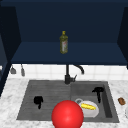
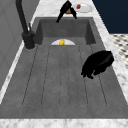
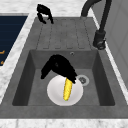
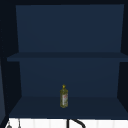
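- Down at the right basin of the sink (image 1: 50, 90), everything close to the working hand is sitting together, and the steep grey walls are leaving little room. A sideways move could be knocking knuckles against them.
- Close to the front camera, a red ball (image 1: 67, 115) is covering part of the front rim, so whatever is lying behind it is staying unjudged.
- On the basin floor, the plate (image 3: 53, 96) is lying flat beside the drain. A downward push on its rim could be tipping or sliding it.
- Above the plate's far edge, the right hand (image 3: 58, 65) is hanging with fingers loose, pointing down and holding nothing. From the right side it seems to be meeting the cob's end, while from the front it is looking apart, so the contact is uncertain and a grasp could be closing on air.
- Over the drainboard, the left hand (image 1: 38, 100) is floating with fingers curled on nothing.
- On the plate, the corn cob (image 3: 67, 89) is lying lengthwise. Being round, it could be rolling off if nudged at one end.
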{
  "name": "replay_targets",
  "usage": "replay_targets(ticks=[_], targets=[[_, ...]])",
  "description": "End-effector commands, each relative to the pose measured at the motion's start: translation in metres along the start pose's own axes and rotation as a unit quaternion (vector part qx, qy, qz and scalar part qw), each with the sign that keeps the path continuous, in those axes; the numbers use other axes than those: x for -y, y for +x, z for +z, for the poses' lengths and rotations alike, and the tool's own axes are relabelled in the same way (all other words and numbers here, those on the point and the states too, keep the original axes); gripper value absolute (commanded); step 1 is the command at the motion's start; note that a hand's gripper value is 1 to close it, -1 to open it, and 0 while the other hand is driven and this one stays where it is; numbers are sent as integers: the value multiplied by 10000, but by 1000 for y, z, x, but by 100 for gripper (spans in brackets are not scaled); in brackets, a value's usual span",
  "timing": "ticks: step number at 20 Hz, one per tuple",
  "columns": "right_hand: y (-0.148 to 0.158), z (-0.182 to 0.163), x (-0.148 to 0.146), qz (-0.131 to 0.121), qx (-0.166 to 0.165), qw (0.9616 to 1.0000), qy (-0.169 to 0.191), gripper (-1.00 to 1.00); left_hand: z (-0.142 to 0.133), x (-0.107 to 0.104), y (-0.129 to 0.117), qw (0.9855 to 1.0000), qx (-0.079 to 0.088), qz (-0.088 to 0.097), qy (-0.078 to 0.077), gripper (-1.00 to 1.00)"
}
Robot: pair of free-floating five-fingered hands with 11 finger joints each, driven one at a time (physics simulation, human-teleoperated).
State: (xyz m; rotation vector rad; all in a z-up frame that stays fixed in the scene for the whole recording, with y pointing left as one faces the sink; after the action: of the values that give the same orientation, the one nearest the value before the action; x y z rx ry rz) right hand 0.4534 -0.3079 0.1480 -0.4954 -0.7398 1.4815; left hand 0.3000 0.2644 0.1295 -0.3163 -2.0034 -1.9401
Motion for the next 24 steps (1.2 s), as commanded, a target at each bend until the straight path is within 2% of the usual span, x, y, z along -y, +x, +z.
replay_targets(ticks=[1, 11, 20, 24], targets=[[-9, 21, 1, -224, -32, 9997, -108, -100, 0, 0, 0, 10000, 0, 0, 0, 0], [-31, 84, 10, -138, -3, 9993, -333, -100, 0, 0, 0, 10000, 0, 0, 0, 0], [-60, 124, 11, -345, 63, 9989, -296, -100, 0, 0, 0, 10000, 0, 0, 0, 0], [-77, 139, 8, -325, 108, 9990, -299, -100, 0, 0, 0, 10000, 0, 0, 0, 0]])
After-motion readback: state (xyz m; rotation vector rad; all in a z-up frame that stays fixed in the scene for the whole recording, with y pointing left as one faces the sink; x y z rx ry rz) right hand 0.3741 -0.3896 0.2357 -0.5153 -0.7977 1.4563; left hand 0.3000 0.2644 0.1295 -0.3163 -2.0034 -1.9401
